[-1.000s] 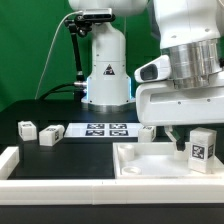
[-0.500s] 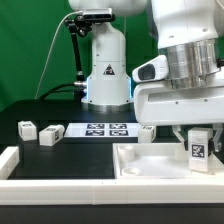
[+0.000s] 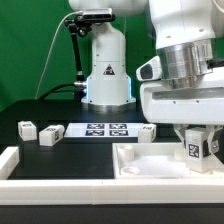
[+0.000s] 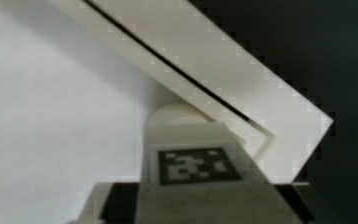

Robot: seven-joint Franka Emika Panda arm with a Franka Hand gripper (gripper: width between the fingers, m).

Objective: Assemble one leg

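Observation:
My gripper (image 3: 196, 134) is shut on a leg (image 3: 196, 149), a small white block with a black-and-white tag on its face. It holds the leg upright over the right corner of the white tabletop (image 3: 150, 168), low over it; I cannot tell if it touches. In the wrist view the leg (image 4: 197, 160) fills the space between the jaws, with the tabletop's raised rim (image 4: 211, 70) and its flat inside (image 4: 51, 100) behind it. Three more legs lie on the black table: two (image 3: 27, 128) (image 3: 49, 134) at the exterior view's left and one (image 3: 147, 131) behind the tabletop.
The marker board (image 3: 100, 129) lies flat in the middle at the back. The robot's white base (image 3: 105, 70) stands behind it. A white raised border (image 3: 40, 185) runs along the front edge and left corner of the table.
My gripper with the leg has shifted slightly toward the exterior view's left, over the tabletop's right corner. The loose legs have not moved.

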